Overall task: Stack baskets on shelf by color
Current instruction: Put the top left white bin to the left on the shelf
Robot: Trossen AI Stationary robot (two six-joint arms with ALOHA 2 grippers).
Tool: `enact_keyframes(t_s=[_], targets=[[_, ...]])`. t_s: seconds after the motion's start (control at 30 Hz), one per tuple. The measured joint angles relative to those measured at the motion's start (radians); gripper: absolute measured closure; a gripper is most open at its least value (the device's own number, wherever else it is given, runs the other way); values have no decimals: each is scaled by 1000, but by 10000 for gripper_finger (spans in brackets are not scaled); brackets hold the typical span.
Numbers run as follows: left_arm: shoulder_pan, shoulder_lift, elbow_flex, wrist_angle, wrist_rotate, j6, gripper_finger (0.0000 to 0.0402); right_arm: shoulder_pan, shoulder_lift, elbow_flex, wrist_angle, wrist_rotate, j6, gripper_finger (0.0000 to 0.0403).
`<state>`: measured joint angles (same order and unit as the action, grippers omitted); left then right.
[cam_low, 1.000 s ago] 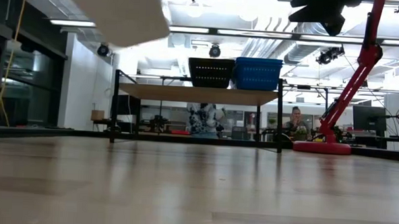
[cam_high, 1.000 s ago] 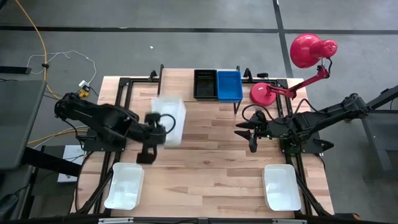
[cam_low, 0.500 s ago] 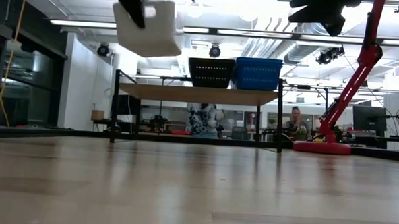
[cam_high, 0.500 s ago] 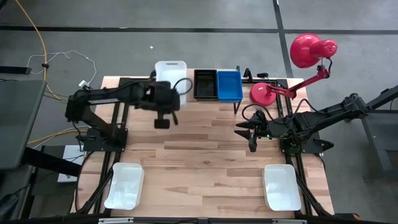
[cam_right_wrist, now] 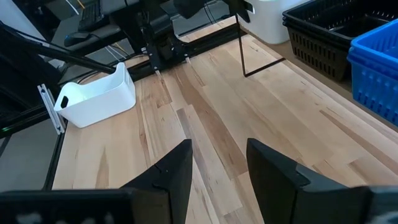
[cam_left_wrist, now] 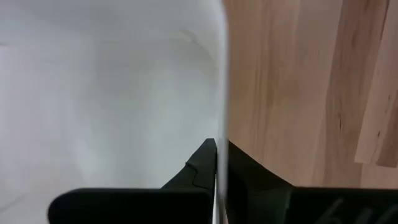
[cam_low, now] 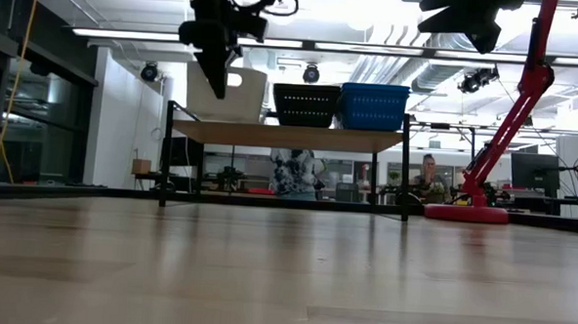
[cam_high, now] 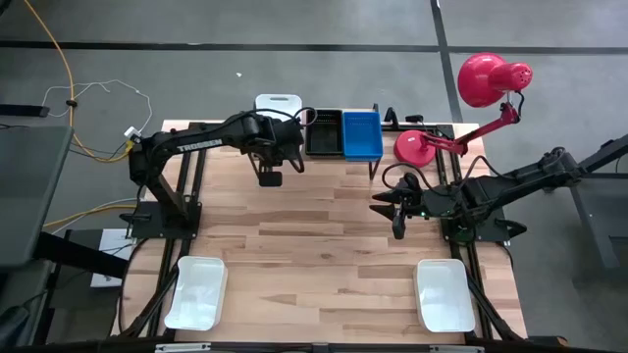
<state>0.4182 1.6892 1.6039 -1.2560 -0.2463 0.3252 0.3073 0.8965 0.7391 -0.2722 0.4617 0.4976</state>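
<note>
White basket (cam_high: 277, 104) hangs from my left hand (cam_high: 272, 157), clamped on its thin, smooth plastic wall, over the shelf's (cam_low: 290, 136) bare plank end just beside the black basket (cam_high: 323, 133) and blue basket (cam_high: 362, 134); its slot lies straight below. My right hand (cam_high: 395, 209) waits open, mid-table (cam_high: 324, 255).

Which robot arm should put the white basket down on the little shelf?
The left one, probably. Its gripper already has its jaws shut on the white basket at the shelf, beside the black basket. The right gripper hangs open, farther away.
</note>
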Motion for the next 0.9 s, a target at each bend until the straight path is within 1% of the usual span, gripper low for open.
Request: enact_keyframes(t_s=[0.37,0.5,0.67,0.9], targets=[[3,20,0,21,10,0,401,0,0,0,0,0,-2,265],[3,20,0,21,7,1,393,0,0,0,0,0,-3,265],[3,20,0,25,-4,1,365,0,0,0,0,0,-4,265],[3,14,0,22,-4,-1,303,0,0,0,0,0,0,265]])
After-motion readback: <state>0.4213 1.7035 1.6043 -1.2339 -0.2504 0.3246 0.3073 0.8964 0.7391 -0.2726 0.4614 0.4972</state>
